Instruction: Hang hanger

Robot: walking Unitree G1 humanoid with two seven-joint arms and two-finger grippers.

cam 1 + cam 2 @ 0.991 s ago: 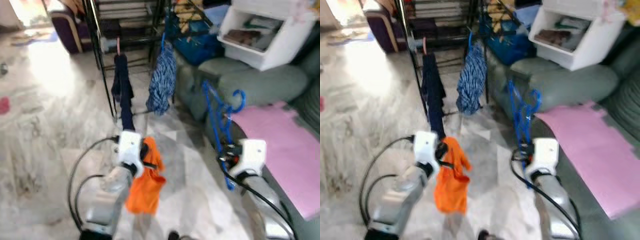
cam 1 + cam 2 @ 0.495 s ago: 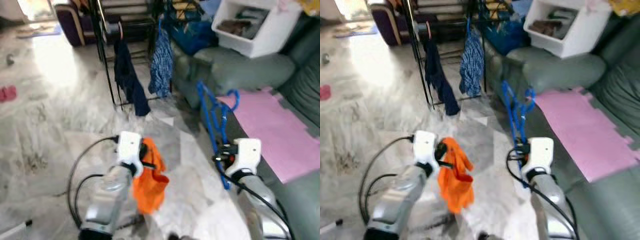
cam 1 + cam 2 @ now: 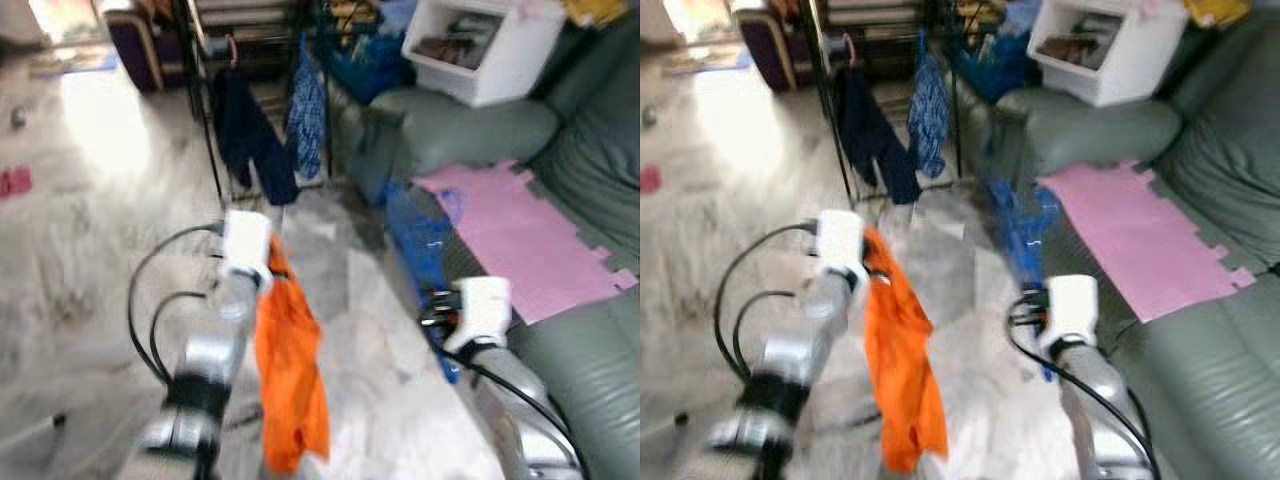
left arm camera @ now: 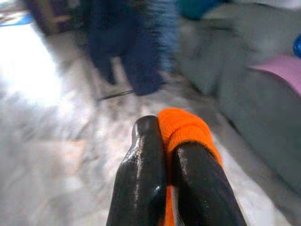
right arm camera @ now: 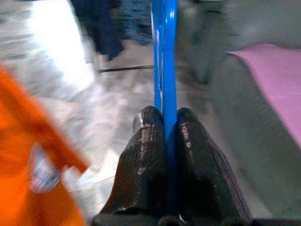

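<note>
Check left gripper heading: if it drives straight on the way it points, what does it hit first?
Probably the dark navy garment hanging on the black rack. The left gripper, jaws shut on the orange cloth, points at it across open marble floor. Blur makes depth uncertain.

Daylight pours in from the far left corner and washes the marble floor (image 3: 90, 130) out to white glare. Everything swims with motion blur, the orange cloth (image 3: 288, 370) and blue hanger (image 3: 1018, 232) smeared worst. Up close, the wrist views keep only the black fingers (image 5: 149, 160) sharp.
</note>
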